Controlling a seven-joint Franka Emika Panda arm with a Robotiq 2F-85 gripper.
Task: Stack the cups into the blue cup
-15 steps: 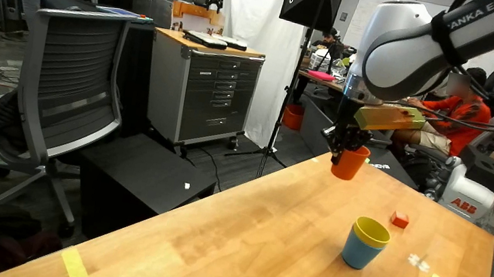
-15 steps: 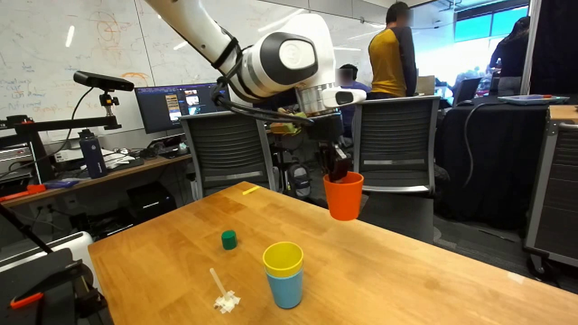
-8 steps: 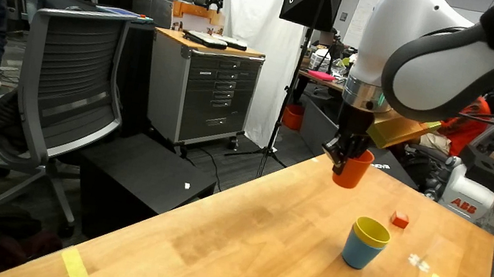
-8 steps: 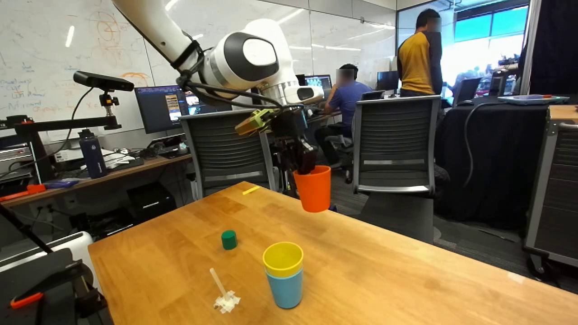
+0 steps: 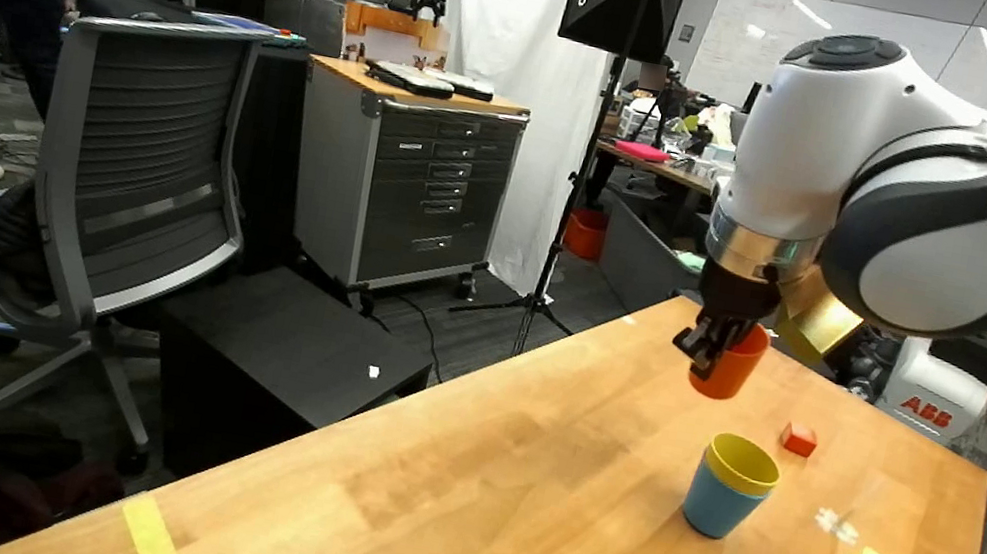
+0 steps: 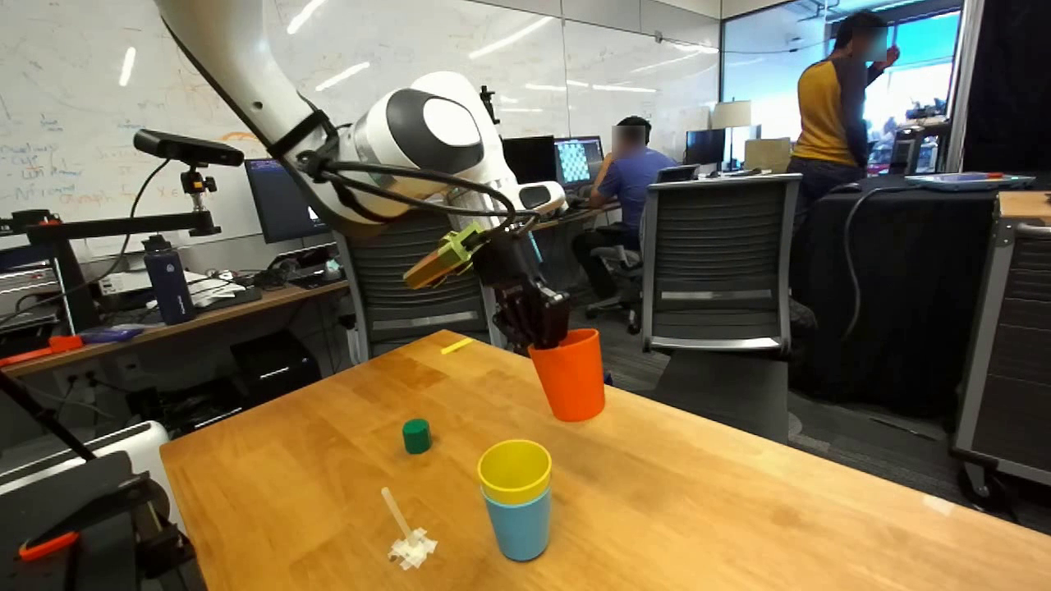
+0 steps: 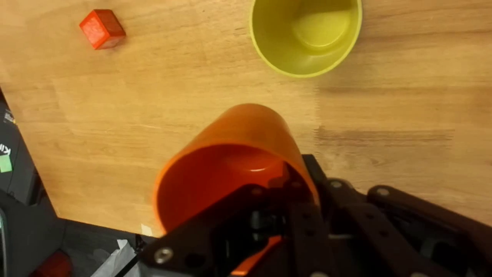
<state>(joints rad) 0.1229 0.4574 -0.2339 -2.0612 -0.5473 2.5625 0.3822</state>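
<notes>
Counter (image 5: 452,513): bears the blue cup (image 6: 520,532), in from its visible edges;
Gripper (image 7: 301,175): pinches the orange-red cup (image 5: 733,372) by its wall, one finger inside, one outside;
Blue cup: upright, yellow cup (image 6: 515,472) seated inside; apart from the gripper and lower;
Orange-red cup: likely light, stiff, slippery; best held by the rim; hangs tilted from the gripper, in an exterior view between blue cup and far counter corner

Orange-red cup (image 6: 572,379): smooth plastic, glossy inside. Table (image 6: 722,517): grained wood.
</notes>
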